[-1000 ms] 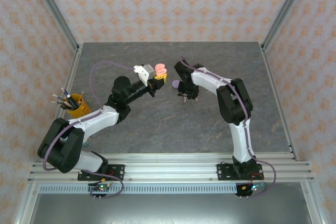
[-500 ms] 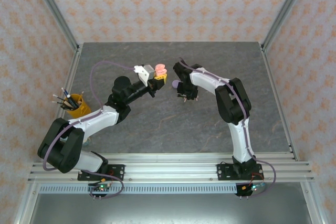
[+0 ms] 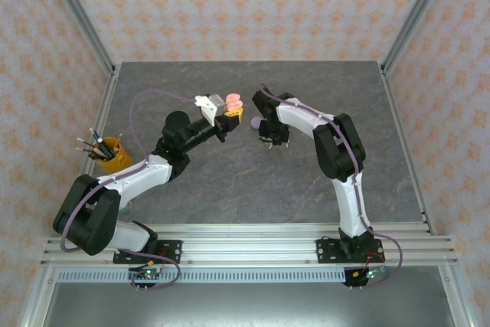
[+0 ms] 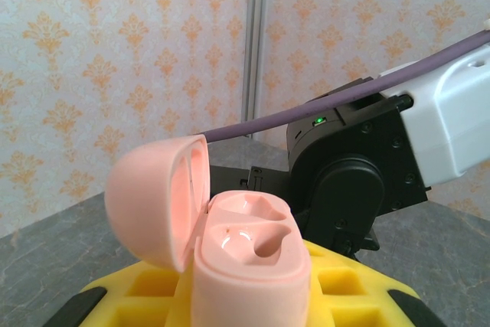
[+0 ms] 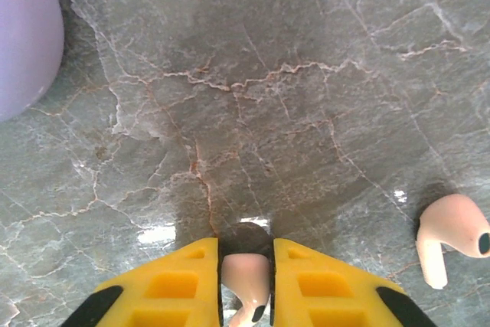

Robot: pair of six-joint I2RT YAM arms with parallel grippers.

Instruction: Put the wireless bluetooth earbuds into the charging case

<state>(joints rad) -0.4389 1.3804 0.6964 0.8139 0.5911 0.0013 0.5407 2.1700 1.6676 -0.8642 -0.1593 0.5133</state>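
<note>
Pink earbud [image 5: 246, 275] pinched in my right pincer [image 5: 246, 285] down on the grey table [image 5: 268, 74], second pink earbud [image 5: 452, 239] lay near on its right, lilac case [image 5: 23, 44] off left, my left pincer [image 4: 245, 300] clamped the open pink case [image 4: 249, 246], lid up

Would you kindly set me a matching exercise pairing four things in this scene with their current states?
Things: 1 pink charging case; 2 earbud at the right wrist view's bottom edge; 3 earbud at its right edge; 4 yellow cup.
States: A lying free on the table; B holding pens; C lid open, gripped by the left gripper; D pinched by the right gripper.
Pairs: 1-C; 2-D; 3-A; 4-B.
</note>
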